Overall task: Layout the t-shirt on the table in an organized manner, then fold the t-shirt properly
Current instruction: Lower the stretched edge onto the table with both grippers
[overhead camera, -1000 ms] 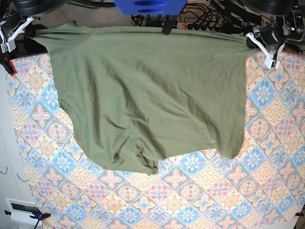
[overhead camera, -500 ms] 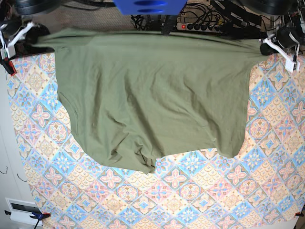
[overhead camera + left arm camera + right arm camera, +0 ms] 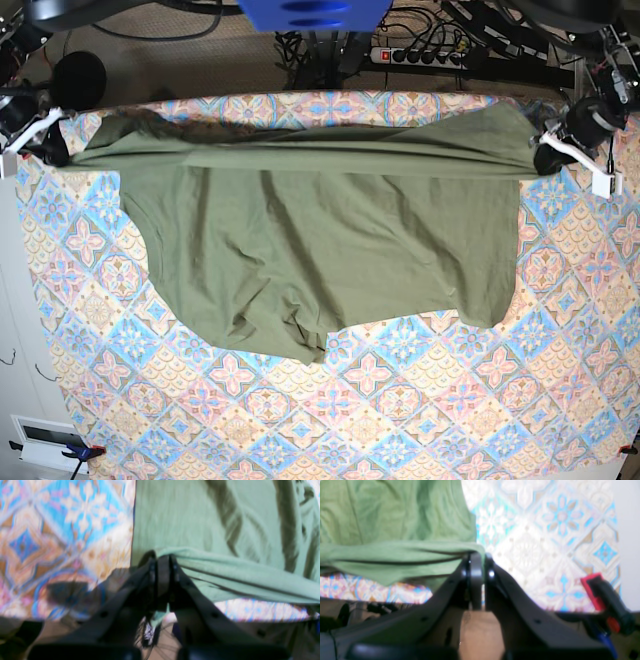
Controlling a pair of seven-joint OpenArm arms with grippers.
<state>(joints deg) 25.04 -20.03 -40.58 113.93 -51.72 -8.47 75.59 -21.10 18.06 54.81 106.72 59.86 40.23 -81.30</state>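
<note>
Patterned tile-cloth bench [image 3: 420, 400] fills the frame, power strip [image 3: 420, 55] and cables along the far edge. The t-shirt [image 3: 330, 250] lies spread across the far half, its top edge lifted and pulled taut. Left gripper [image 3: 162, 560] sits at one corner, right gripper [image 3: 477, 557] at the other, arms spread wide and low, both jaws clamped on cloth.

Grey-beige carpet floor [image 3: 180, 70] beyond power strip [image 3: 420, 55]. Tangled black cables [image 3: 500, 45] just right of strip. Blue block [image 3: 315, 14] left of strip. White wall plate [image 3: 45, 440] far below-left.
</note>
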